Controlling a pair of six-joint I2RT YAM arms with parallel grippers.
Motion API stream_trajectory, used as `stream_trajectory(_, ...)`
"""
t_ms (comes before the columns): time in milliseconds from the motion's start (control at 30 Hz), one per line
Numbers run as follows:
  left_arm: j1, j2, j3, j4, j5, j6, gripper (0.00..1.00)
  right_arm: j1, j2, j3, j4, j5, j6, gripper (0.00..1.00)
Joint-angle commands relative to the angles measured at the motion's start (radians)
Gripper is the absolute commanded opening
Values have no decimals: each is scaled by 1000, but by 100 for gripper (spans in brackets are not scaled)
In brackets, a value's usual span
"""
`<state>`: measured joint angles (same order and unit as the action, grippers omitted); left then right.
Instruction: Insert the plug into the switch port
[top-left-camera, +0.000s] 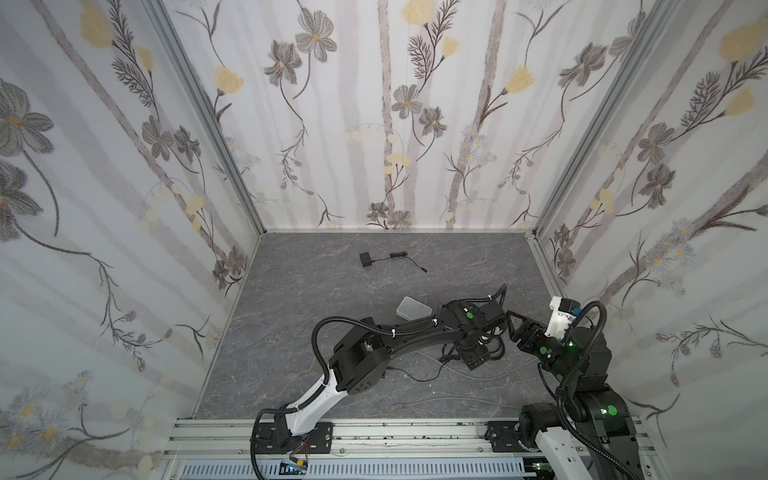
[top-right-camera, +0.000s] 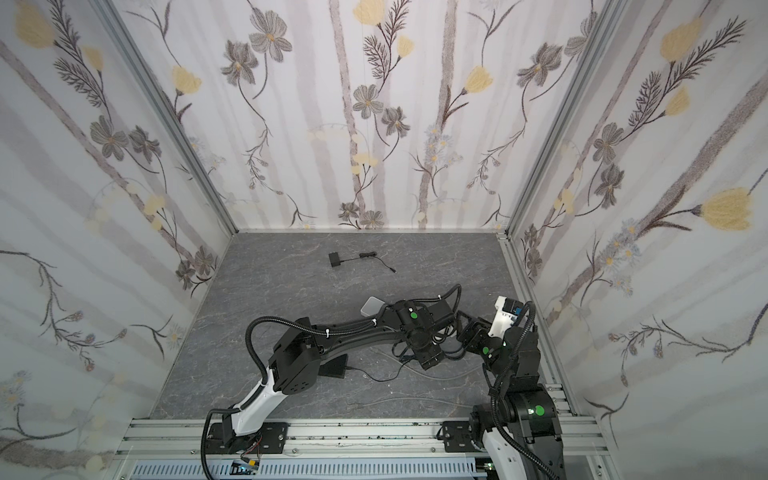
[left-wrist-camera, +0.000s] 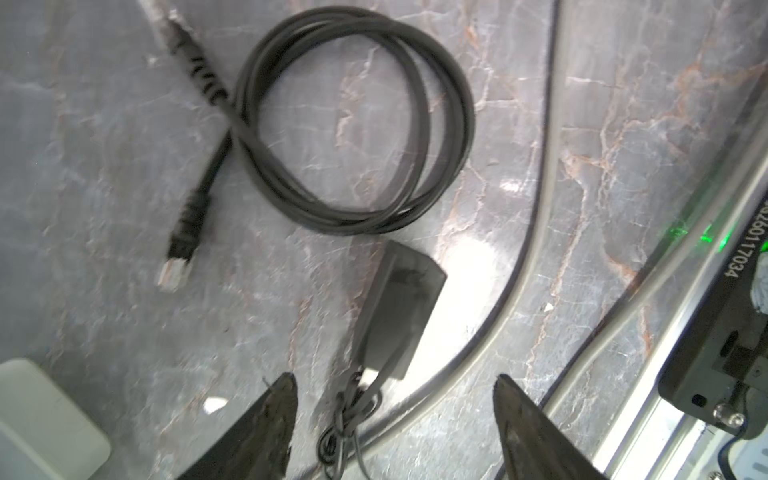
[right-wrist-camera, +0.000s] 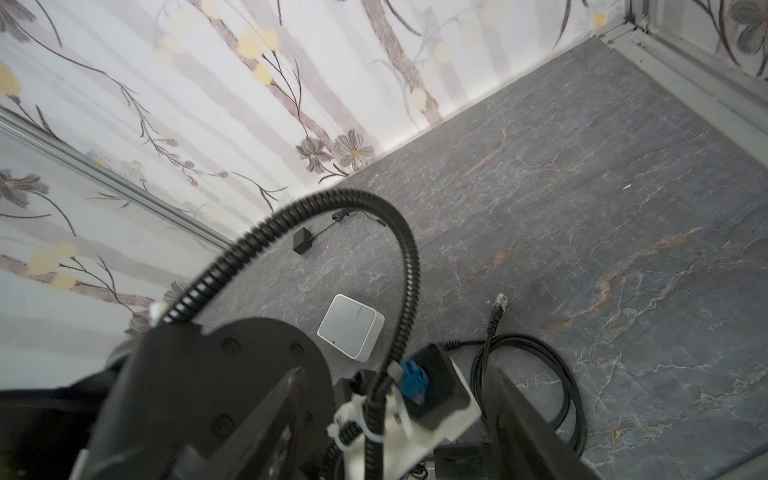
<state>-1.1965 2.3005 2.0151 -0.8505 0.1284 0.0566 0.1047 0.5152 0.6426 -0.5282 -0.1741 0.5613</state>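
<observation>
The plug (left-wrist-camera: 172, 278) is a clear connector on one end of a coiled black cable (left-wrist-camera: 357, 124) lying on the grey floor; it also shows in the right wrist view as the plug (right-wrist-camera: 500, 300). The flat white box (top-left-camera: 413, 308) (top-right-camera: 372, 306) (right-wrist-camera: 351, 326) lies just beyond the left arm; its switch port does not show. My left gripper (left-wrist-camera: 395, 382) (top-left-camera: 478, 359) hangs open over the floor, its fingers either side of a black adapter's bundled cord, away from the plug. My right gripper (right-wrist-camera: 399, 374) (top-left-camera: 513, 326) is open and empty, just to the right of the left wrist.
A black adapter (left-wrist-camera: 399, 316) lies ahead of the left fingers. A second black adapter (top-left-camera: 366, 259) (top-right-camera: 334, 259) with a thin lead sits near the back wall. Grey cables curve across the floor (left-wrist-camera: 536, 208). The aluminium rail (top-left-camera: 415, 432) borders the front; walls enclose three sides.
</observation>
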Motion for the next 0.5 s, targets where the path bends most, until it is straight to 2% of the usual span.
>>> stream_trajectory(0, -5, 17, -18, 92, 29, 112, 73, 4, 10, 46, 19, 19, -33, 68)
stream_trajectory(300, -4, 71, -21, 112, 9, 148, 49, 6, 34, 95, 2, 42, -70, 68)
stream_trajectory(367, -4, 74, -21, 116, -9, 146, 48, 6, 34, 91, 4, 42, -73, 68)
stream_trajectory(467, -3, 74, -14, 112, -34, 147, 41, 6, 33, 85, 4, 37, -75, 68)
